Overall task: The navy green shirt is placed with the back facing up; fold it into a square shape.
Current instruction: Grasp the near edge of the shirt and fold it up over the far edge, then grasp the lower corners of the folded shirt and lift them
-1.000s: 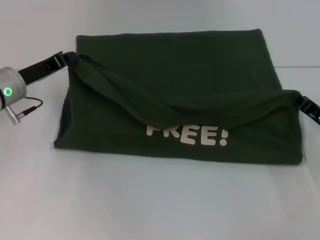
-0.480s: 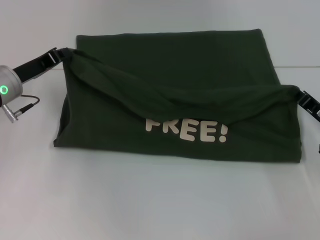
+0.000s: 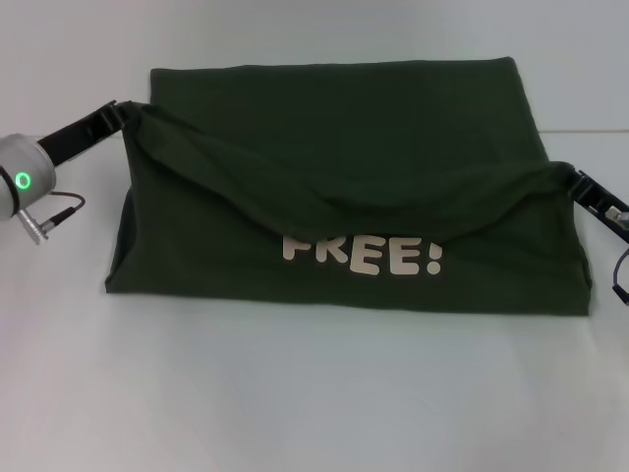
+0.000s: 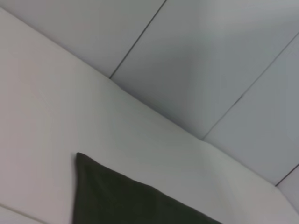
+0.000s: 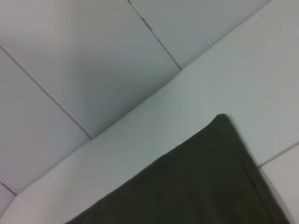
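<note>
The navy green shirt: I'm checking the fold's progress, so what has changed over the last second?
The right gripper has carried its end of the raised fold farther from the robot, and the near right corner has drawn in. The sagging fold has lifted off most of the lettering, its top edge still partly covered. The left gripper barely moved. Both stay shut on the navy green shirt, whose far half stayed flat.
</note>
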Robot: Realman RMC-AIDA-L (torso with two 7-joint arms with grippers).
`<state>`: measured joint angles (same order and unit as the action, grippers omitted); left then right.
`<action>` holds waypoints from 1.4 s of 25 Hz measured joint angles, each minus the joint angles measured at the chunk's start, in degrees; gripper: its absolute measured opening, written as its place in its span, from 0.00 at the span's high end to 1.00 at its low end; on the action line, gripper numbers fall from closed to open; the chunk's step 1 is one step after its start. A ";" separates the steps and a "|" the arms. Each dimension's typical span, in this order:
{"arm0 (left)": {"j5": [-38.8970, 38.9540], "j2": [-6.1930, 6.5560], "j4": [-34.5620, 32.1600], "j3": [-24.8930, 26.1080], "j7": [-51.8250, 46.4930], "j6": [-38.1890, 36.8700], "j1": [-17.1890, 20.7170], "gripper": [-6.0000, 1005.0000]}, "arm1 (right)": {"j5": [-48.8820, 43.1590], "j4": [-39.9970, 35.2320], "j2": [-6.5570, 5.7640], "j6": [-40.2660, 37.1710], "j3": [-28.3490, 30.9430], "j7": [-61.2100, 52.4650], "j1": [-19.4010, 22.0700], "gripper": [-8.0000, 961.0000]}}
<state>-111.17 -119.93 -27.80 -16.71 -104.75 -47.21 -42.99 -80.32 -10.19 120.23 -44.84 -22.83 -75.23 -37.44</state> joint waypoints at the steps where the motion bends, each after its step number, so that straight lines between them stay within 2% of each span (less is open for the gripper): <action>1: 0.00 -0.20 0.00 0.00 0.41 0.55 -0.16 0.97 | 0.00 0.31 0.00 0.41 0.01 0.52 -0.22 0.94; 14: 0.24 -1.95 0.07 -0.14 1.66 6.13 -1.29 0.97 | -0.03 0.54 -0.03 1.43 -0.02 4.93 -1.82 0.94; 19: 0.50 -2.11 1.39 -2.86 1.77 7.25 -1.51 0.97 | -0.19 0.34 -0.18 1.29 -0.01 4.92 -2.09 0.93; 20: 0.51 -2.09 1.65 -2.87 1.77 7.25 -1.52 0.90 | -0.25 0.35 -0.19 1.28 -0.03 4.87 -2.09 0.93; 22: 0.52 -2.15 1.96 -2.87 1.77 7.25 -1.41 0.77 | -0.29 0.46 -0.24 1.14 -0.05 4.85 -1.85 0.84; 25: 1.18 -2.20 1.85 -2.68 1.59 6.79 -0.78 0.71 | -0.14 0.49 -0.28 0.11 0.09 4.83 -1.08 0.72; 28: 2.34 -1.98 1.75 -2.81 1.45 6.03 0.03 0.65 | 0.00 -0.03 -0.40 -3.39 0.61 3.86 0.58 0.49; 33: 2.80 -1.60 -0.31 -2.89 1.14 2.72 1.77 0.55 | 0.14 -1.15 -0.49 -6.96 0.54 2.37 2.32 0.38; 35: 1.51 -0.42 -2.00 -3.07 -0.55 -3.99 3.30 0.45 | -0.11 -1.42 -0.61 -9.15 0.11 2.13 3.19 0.33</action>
<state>-109.65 -120.34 -29.80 -19.78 -105.30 -51.20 -39.68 -80.43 -11.62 119.62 -54.00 -22.73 -73.10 -34.26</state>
